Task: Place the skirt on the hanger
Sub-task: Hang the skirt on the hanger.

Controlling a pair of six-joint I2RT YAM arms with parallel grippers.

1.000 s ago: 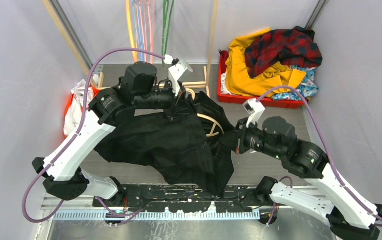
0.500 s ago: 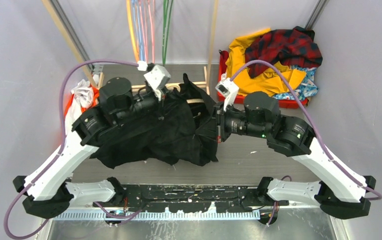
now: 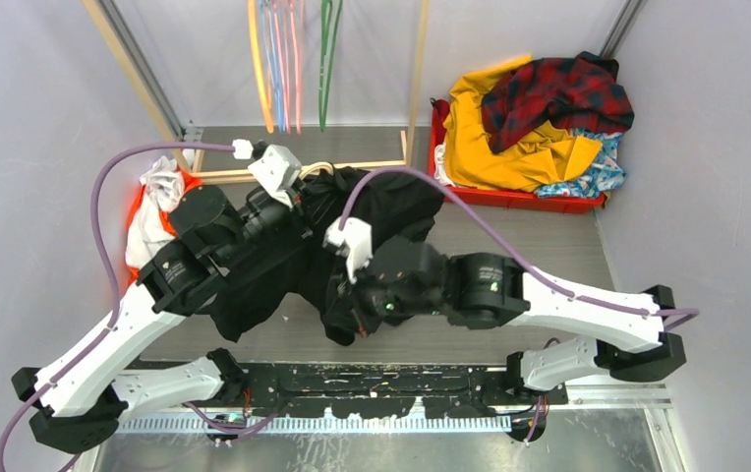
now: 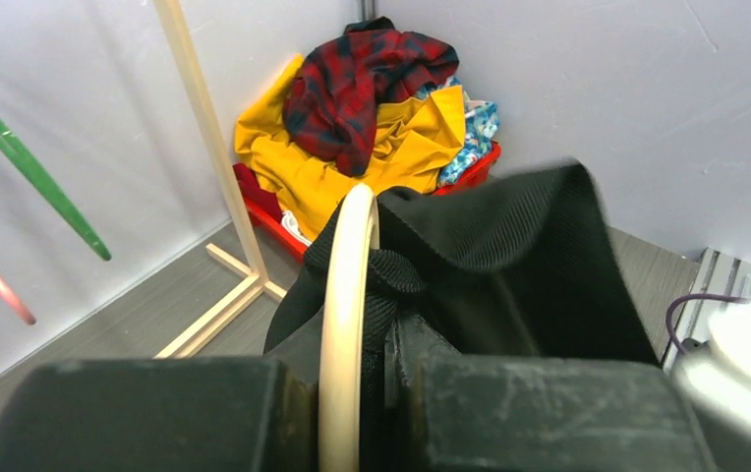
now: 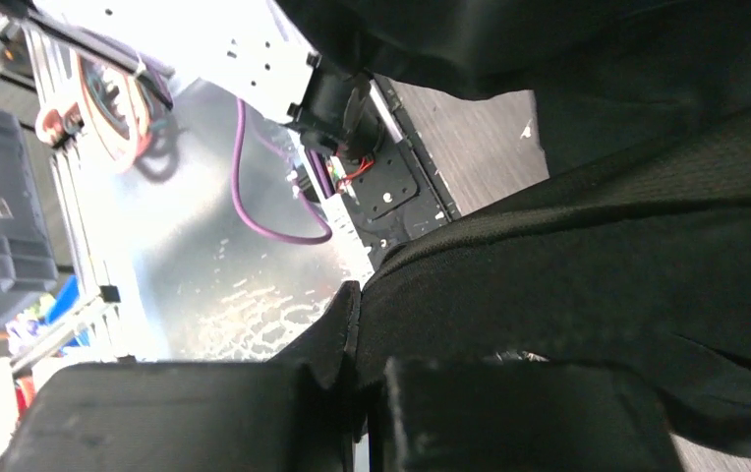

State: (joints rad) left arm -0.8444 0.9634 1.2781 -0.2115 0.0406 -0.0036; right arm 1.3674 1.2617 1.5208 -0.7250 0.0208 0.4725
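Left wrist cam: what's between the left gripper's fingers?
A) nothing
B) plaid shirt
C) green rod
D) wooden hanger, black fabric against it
D: the left gripper is shut on the wooden hanger, whose curved bar rises from between its fingers, with the black garment bunched against it.

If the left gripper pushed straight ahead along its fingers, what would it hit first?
The black garment bunched over the wooden hanger that the left gripper clamps; beyond it probably the red bin, though depth is unclear.
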